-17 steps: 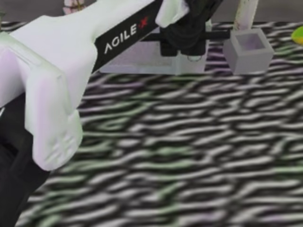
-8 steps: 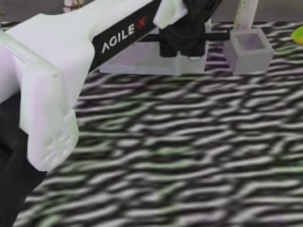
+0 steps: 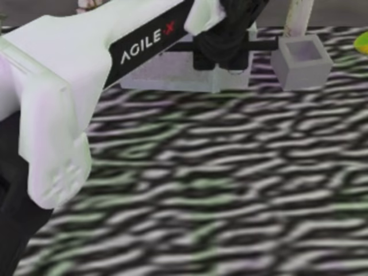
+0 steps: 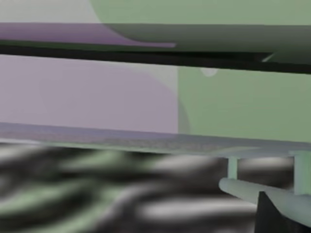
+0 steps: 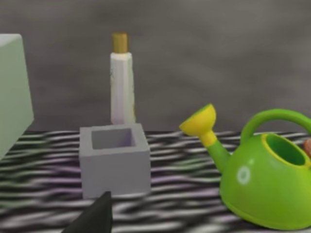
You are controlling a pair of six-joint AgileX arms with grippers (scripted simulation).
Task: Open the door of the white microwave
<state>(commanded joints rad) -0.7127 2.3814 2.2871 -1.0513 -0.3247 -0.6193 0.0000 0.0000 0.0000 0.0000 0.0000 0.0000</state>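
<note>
Left gripper (image 3: 225, 43) placed against front of large white boxy microwave (image 3: 172, 72) at table's far edge; finger state cannot be told. Small grey open cube (image 3: 302, 60) sited just right of it.

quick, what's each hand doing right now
Left hand: over the microwave front at the table's far edge; open or shut cannot be told.
Right hand: only a dark tip shows near the grey cube; cannot be told.
</note>
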